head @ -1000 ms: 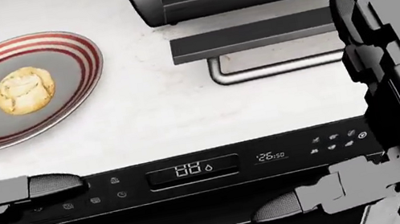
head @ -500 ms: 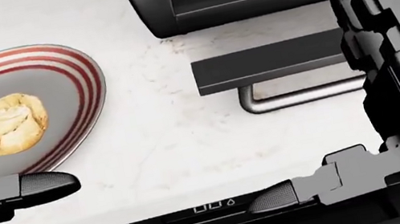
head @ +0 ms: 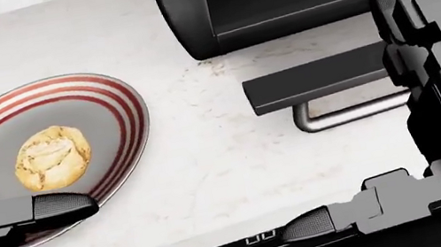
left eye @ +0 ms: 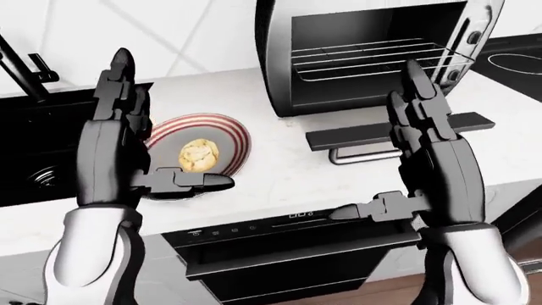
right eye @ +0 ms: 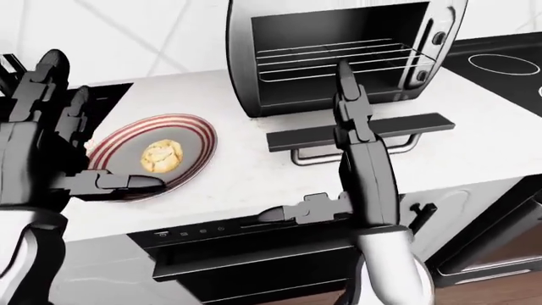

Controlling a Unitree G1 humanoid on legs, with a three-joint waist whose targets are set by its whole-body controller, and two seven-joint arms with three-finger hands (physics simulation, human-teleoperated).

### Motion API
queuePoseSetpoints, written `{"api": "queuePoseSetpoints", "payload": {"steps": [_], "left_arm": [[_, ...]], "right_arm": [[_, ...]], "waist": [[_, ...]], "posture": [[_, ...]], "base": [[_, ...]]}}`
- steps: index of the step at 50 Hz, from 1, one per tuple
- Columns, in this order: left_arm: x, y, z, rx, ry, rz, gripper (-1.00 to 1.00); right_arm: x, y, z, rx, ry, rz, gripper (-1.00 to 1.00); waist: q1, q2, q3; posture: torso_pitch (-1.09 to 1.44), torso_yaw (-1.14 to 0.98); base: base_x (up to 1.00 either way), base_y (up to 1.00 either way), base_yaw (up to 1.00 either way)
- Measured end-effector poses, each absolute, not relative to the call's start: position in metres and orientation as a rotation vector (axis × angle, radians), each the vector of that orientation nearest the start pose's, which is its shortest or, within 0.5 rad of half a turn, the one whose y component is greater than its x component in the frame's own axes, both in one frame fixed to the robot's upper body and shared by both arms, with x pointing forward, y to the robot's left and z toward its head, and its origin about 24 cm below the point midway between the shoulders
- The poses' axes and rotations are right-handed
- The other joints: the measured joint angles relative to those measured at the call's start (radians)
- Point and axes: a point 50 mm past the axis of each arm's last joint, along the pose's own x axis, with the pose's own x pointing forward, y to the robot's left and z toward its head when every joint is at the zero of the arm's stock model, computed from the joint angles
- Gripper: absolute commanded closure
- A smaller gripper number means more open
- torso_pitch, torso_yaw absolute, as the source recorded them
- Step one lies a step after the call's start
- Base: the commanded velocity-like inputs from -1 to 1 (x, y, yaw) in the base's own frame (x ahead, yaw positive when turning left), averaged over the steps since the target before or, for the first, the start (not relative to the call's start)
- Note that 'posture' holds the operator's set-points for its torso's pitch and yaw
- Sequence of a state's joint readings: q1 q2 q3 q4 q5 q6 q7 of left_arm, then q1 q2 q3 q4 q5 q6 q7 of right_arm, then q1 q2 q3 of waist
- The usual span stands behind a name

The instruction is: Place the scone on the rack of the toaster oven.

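Both hands spread wide and empty, left hand beside the striped plate carrying the scone, right hand before the open toaster oven.

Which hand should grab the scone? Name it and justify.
Left. The left hand, open, stands beside the plate holding the scone; the right hand, also open, is near the toaster oven door.

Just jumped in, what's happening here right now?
Nothing is picked up yet. The scone lies on the striped plate on the counter, and the toaster oven stands open with its rack bare. The left hand and right hand are both raised, open and empty.
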State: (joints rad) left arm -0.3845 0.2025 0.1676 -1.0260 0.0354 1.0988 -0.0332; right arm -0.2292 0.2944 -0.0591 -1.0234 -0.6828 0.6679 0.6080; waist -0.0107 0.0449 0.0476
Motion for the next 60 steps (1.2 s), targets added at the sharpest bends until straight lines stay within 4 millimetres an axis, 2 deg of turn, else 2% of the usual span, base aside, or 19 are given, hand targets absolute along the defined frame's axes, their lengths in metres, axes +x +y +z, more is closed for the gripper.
{"api": "queuePoseSetpoints", "payload": {"steps": [2,4,8,12,13,15,18,20,23,25,29,34,37,40,44,46,54,57,60], "left_arm": [[0.212,0.173,0.244,0.183,-0.343,0.093,-1.0],[0.212,0.173,0.246,0.181,-0.354,0.09,-1.0],[0.216,0.171,0.24,0.175,-0.309,0.067,-1.0],[0.214,0.173,0.246,0.178,-0.344,0.083,-1.0],[0.214,0.174,0.246,0.181,-0.344,0.09,-1.0],[0.215,0.176,0.242,0.18,-0.314,0.108,-1.0],[0.215,0.175,0.241,0.179,-0.309,0.11,-1.0],[0.214,0.171,0.242,0.177,-0.321,0.081,-1.0],[0.214,0.168,0.245,0.181,-0.341,0.055,-1.0],[0.212,0.17,0.248,0.183,-0.366,0.073,-1.0],[0.214,0.176,0.241,0.181,-0.321,0.114,-1.0],[0.217,0.174,0.238,0.178,-0.295,0.098,-1.0],[0.213,0.171,0.24,0.177,-0.327,0.078,-1.0],[0.211,0.173,0.242,0.18,-0.339,0.084,-1.0],[0.212,0.174,0.243,0.18,-0.346,0.1,-1.0],[0.214,0.173,0.24,0.179,-0.326,0.092,-1.0],[0.215,0.175,0.239,0.177,-0.31,0.103,-1.0],[0.215,0.176,0.239,0.18,-0.306,0.107,-1.0],[0.212,0.176,0.244,0.183,-0.342,0.11,-1.0]], "right_arm": [[0.194,-0.146,0.228,-0.239,-0.417,0.022,-1.0],[0.194,-0.145,0.23,-0.241,-0.431,0.023,-1.0],[0.197,-0.149,0.225,-0.234,-0.392,0.009,-1.0],[0.195,-0.145,0.231,-0.237,-0.429,0.021,-1.0],[0.195,-0.144,0.231,-0.237,-0.432,0.031,-1.0],[0.197,-0.141,0.228,-0.237,-0.413,0.055,-1.0],[0.198,-0.143,0.225,-0.241,-0.397,0.052,-1.0],[0.196,-0.147,0.224,-0.246,-0.394,0.025,-1.0],[0.195,-0.15,0.226,-0.207,-0.41,-0.005,-1.0],[0.194,-0.148,0.23,-0.204,-0.448,0.007,-1.0],[0.196,-0.142,0.224,-0.206,-0.419,0.06,-1.0],[0.197,-0.144,0.224,-0.203,-0.419,0.049,-1.0],[0.194,-0.147,0.224,-0.212,-0.426,0.022,-1.0],[0.196,-0.147,0.223,-0.224,-0.41,0.016,-1.0],[0.195,-0.143,0.225,-0.225,-0.426,0.035,-1.0],[0.196,-0.144,0.221,-0.219,-0.402,0.032,-1.0],[0.199,-0.144,0.224,-0.206,-0.403,0.029,-1.0],[0.199,-0.142,0.224,-0.199,-0.404,0.044,-1.0],[0.197,-0.143,0.229,-0.206,-0.429,0.041,-1.0]], "waist": [[-0.007,-0.03,0.007],[-0.013,-0.068,-0.001],[-0.014,-0.07,-0.011],[-0.02,-0.009,-0.012],[-0.012,-0.007,-0.011],[0.008,-0.025,0.004],[0.001,-0.064,0.005],[-0.012,-0.048,0.006],[-0.011,-0.042,-0.011],[-0.015,-0.001,-0.02],[0.007,-0.035,0.001],[0.02,-0.068,-0.006],[0.017,-0.041,-0.005],[0.024,-0.055,-0.013],[-0.005,-0.008,-0.017],[-0.008,-0.018,-0.005],[0.004,-0.031,-0.013],[0.016,-0.039,0.006],[0.018,-0.067,0.002]], "posture": [[0.0,0.0],[0.0,0.0],[0.0,0.0],[0.0,0.0],[0.0,0.0],[0.0,0.0],[0.0,0.0],[0.0,0.0],[0.0,0.0],[0.0,0.0],[0.0,0.0],[0.0,0.0],[0.0,0.0],[0.0,0.0],[0.0,0.0],[0.0,0.0],[0.0,0.0],[0.0,0.0],[0.0,0.0]], "base": [[0.0,0.42,0.0],[0.0,0.42,0.0],[0.0,0.21,0.0],[0.0,0.02,0.0],[0.07,0.22,0.0],[0.12,0.29,0.0],[0.13,0.28,0.0],[0.14,0.29,0.0],[0.04,0.0,0.0],[0.0,0.0,0.0],[0.0,0.0,0.03],[0.0,0.0,0.47],[0.01,0.0,0.55],[0.0,0.0,0.14],[0.0,0.0,0.0],[0.0,0.0,0.0],[0.05,0.0,0.0],[0.34,0.0,0.0],[0.33,0.0,0.0]]}}
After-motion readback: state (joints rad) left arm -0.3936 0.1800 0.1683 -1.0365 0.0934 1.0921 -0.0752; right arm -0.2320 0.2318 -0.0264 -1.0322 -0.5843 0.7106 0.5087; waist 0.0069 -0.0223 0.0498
